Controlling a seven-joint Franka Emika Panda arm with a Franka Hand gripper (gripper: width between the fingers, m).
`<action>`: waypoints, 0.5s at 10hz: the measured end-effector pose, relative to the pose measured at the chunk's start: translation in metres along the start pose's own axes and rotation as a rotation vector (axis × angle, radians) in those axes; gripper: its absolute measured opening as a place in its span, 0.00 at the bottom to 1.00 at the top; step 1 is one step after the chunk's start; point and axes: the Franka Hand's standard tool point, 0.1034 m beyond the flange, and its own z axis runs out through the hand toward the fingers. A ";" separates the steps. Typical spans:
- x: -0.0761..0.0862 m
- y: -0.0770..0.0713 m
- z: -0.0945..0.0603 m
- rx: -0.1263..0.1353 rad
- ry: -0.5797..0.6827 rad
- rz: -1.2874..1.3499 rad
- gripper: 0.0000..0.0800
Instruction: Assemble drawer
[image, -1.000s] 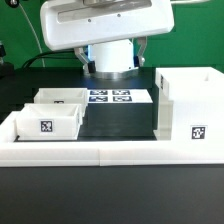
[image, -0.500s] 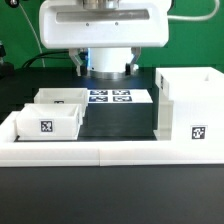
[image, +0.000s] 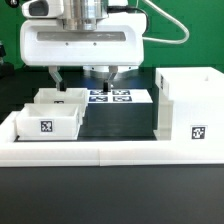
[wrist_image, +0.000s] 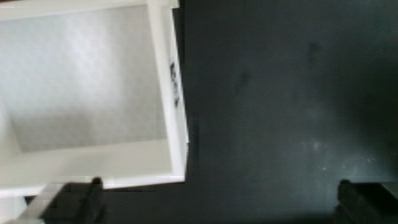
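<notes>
Collision is the chief risk to be judged from here. The pincer (image: 85, 78) is held above the parts with its jaws spread wide and nothing between them. In the wrist view one fingertip (wrist_image: 71, 200) is seen just beside a corner of the front tray. Were a descent made on this line, the tray's thin wall could be struck from above rather than straddled. The light part could then be tipped, or shoved against the rear tray lying just behind it. A slipping grasp is also to be feared, since the walls look smooth and hard.

Both trays are small open-topped boxes of white plastic, thin-walled and square-cornered, with a faintly matte floor. The housing (image: 190, 105), a taller white box, stands well apart from the pincer, toward the exterior view's right. The marker board (image: 120, 97) lies flat behind the other finger, on the matte black table (image: 115, 125).
</notes>
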 end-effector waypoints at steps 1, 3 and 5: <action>0.000 0.000 0.000 0.000 0.000 -0.001 0.81; 0.002 0.006 -0.003 0.008 -0.031 -0.108 0.81; -0.007 0.012 0.009 0.002 -0.017 -0.137 0.81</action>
